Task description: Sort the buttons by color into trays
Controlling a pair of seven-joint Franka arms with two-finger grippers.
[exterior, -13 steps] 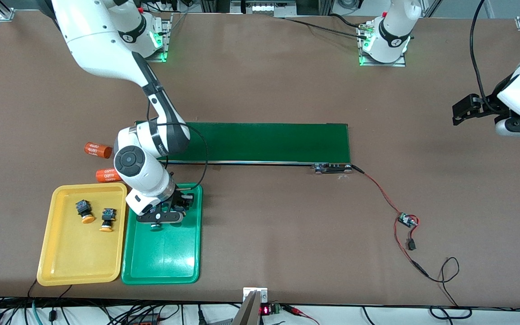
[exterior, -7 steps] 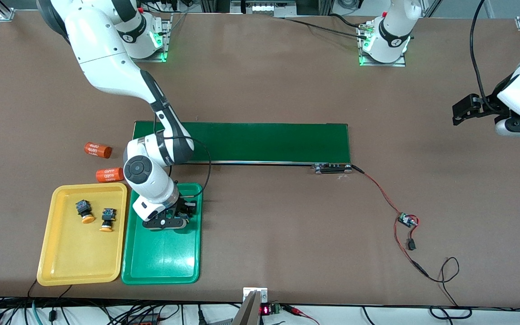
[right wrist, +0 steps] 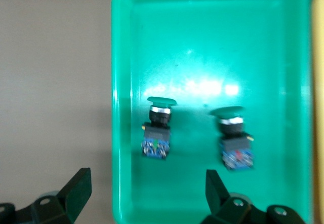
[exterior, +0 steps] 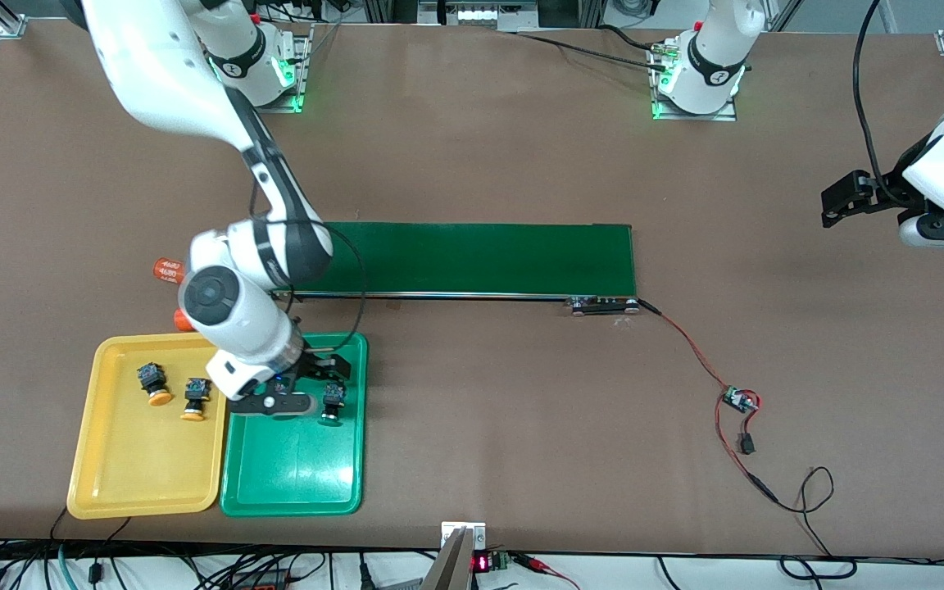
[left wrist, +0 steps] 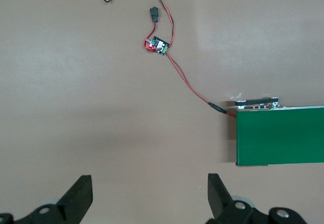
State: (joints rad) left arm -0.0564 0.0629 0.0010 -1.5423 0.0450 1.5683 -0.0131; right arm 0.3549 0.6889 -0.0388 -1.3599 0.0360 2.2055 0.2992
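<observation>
Two green-capped buttons [right wrist: 158,127] [right wrist: 233,139] lie side by side in the green tray [right wrist: 212,41]. My right gripper [right wrist: 147,191] hangs open above them, nothing between its fingers. In the front view this gripper [exterior: 318,370] is over the green tray's [exterior: 292,467] conveyor-side end. One green button [exterior: 331,401] shows beside it; the hand covers most of the second. Two yellow-capped buttons [exterior: 152,383] [exterior: 193,399] lie in the yellow tray [exterior: 140,467]. My left gripper [exterior: 849,197] waits open, high over bare table [left wrist: 149,193] at the left arm's end.
The long dark-green conveyor belt [exterior: 480,258] runs across mid-table, farther from the camera than the trays. Two orange numbered cylinders [exterior: 167,269] [exterior: 182,319] lie beside the yellow tray, partly covered by the right arm. A red wire leads to a small circuit board [exterior: 738,400].
My right gripper has opened and let go of a green button, which now lies in the green tray. The hand has lifted and shifted toward the yellow tray. The left arm has not moved.
</observation>
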